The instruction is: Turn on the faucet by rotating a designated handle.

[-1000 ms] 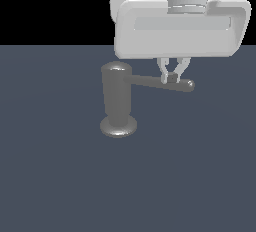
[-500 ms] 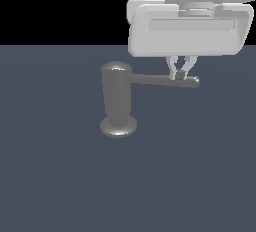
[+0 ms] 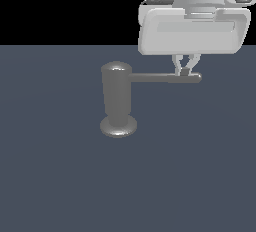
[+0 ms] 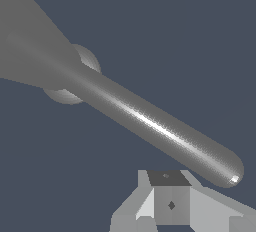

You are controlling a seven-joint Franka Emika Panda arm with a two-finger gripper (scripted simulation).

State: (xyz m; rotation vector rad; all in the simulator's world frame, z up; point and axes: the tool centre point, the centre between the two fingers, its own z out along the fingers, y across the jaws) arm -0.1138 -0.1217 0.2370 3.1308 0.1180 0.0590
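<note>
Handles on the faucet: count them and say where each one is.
1. The handle projects sideways from the top of the faucet toward the exterior view's right, its tip beside the gripper. Its far side is hidden.

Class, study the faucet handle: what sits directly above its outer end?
The white pincer hangs over the handle near its tip. Its fingertips touch the rod.

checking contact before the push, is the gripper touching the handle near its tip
Yes. In the exterior view the gripper overlaps the handle near its tip; in the wrist view the fingers sit against the handle.
</note>
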